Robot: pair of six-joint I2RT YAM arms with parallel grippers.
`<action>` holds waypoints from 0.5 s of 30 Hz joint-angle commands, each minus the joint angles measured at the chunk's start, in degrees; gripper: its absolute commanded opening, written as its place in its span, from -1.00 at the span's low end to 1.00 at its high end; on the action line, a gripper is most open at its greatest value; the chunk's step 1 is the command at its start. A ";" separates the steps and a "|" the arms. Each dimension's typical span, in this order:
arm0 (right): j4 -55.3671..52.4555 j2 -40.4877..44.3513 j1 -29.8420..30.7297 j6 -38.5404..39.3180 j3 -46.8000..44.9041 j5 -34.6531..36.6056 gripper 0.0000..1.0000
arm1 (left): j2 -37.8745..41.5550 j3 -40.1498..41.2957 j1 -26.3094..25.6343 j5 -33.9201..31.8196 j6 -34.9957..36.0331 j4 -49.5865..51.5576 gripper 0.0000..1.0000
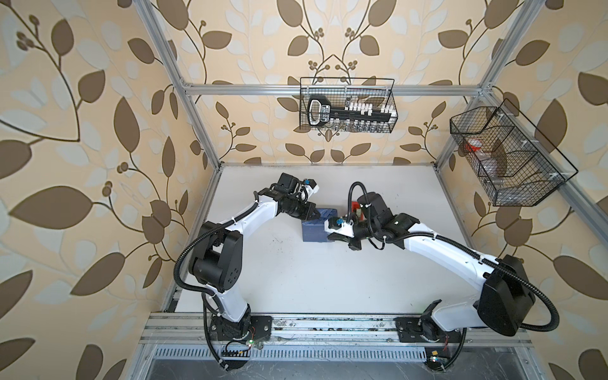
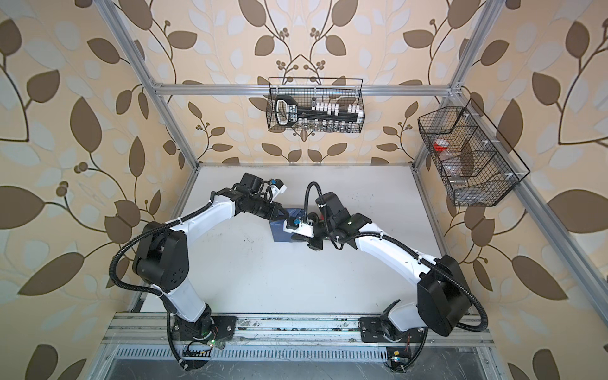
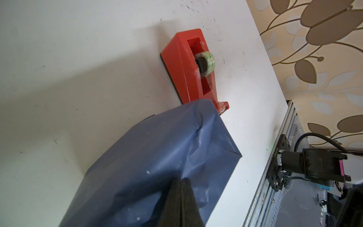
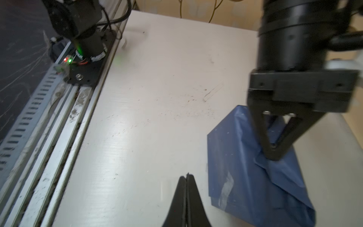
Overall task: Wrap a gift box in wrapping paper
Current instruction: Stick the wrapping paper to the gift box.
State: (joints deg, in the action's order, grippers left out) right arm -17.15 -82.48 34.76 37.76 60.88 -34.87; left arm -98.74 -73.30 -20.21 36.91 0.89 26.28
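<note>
The gift box is hidden inside the wrapping paper (image 1: 312, 232) (image 2: 281, 232), which covers it as a slate-blue parcel at mid-table. Creases run over the paper's top (image 3: 157, 157), and a whitish strip of tape (image 4: 225, 188) lies on its side. My left gripper (image 3: 181, 179) (image 4: 273, 155) (image 1: 318, 214) is shut, its tips pressed onto a gathered fold on the parcel's top. My right gripper (image 4: 186, 175) (image 1: 330, 237) is shut on a thin piece of clear tape, just beside the parcel's near right side and over bare table.
A red tape dispenser (image 3: 184, 64) (image 1: 357, 210) with a small roll stands just to the right of the parcel, partly under the right arm. Wire baskets hang on the back frame (image 1: 348, 105) and the right frame (image 1: 506, 158). The arms' mounting rail (image 1: 329, 325) runs along the table's front.
</note>
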 commanded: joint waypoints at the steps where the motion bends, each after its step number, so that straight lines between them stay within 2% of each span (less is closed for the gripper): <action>1: 6.68 -3.47 -1.64 -6.52 3.50 -5.75 -1.00 | -3.17 3.51 -0.23 -8.78 -0.26 6.64 -1.00; 6: 5.20 -8.51 -2.25 -7.17 8.17 -8.08 -1.00 | -3.21 3.38 -0.21 -8.68 -0.42 6.57 -1.00; 15: 4.31 -9.72 -2.07 -7.06 8.35 -10.39 -1.00 | -3.21 3.51 -0.19 -8.69 -0.43 6.47 -1.00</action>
State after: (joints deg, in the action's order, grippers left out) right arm -12.23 -90.98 32.67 30.81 67.53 -42.35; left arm -98.74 -73.28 -20.21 36.91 0.84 26.22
